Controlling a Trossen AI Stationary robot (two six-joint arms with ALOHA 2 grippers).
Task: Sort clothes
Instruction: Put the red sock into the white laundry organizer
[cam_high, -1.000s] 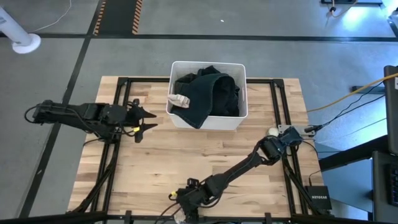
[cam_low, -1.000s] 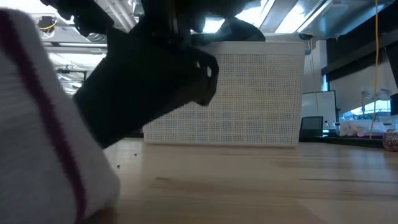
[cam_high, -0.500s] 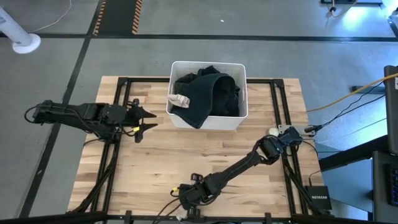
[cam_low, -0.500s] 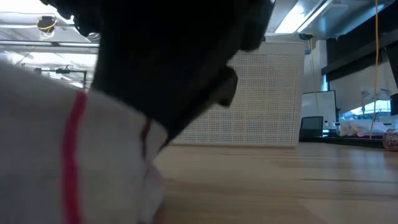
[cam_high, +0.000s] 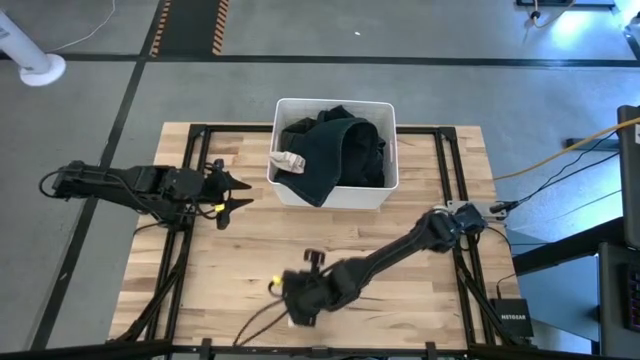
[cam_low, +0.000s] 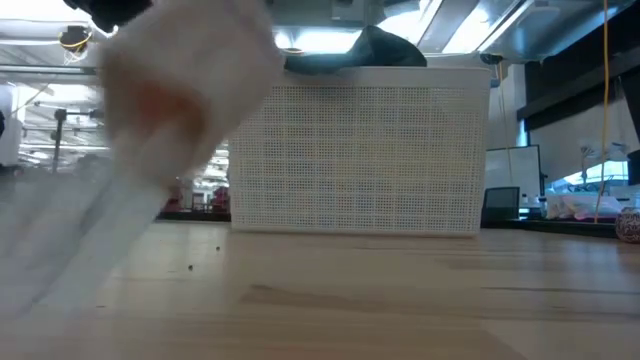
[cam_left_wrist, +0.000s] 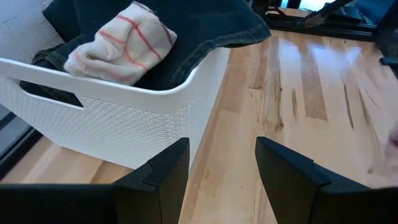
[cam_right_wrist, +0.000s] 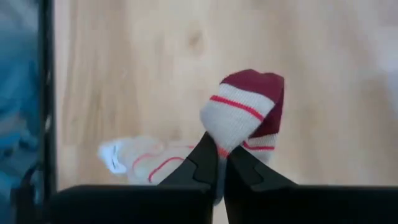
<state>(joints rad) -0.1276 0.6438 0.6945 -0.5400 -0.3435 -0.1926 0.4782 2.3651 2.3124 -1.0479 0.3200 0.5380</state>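
At the near edge of the pale wooden table (cam_high: 240, 260), the right claw (cam_right_wrist: 219, 163) is clamped on a cream sock with thin red stripes and a maroon toe (cam_right_wrist: 245, 112), held above the boards. Further back on the left, the left claw (cam_high: 236, 193) hovers with its fingers apart, facing the white perforated plastic bin (cam_high: 336, 191). Inside the bin lie dark jeans (cam_high: 330, 150) and a cream red-striped piece (cam_left_wrist: 118, 43) at its rim.

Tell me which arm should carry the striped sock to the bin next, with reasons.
Right. The right gripper is already shut on the striped sock, lifted above the table's near edge. The left gripper hangs open and empty beside the white bin, holding nothing to deliver.
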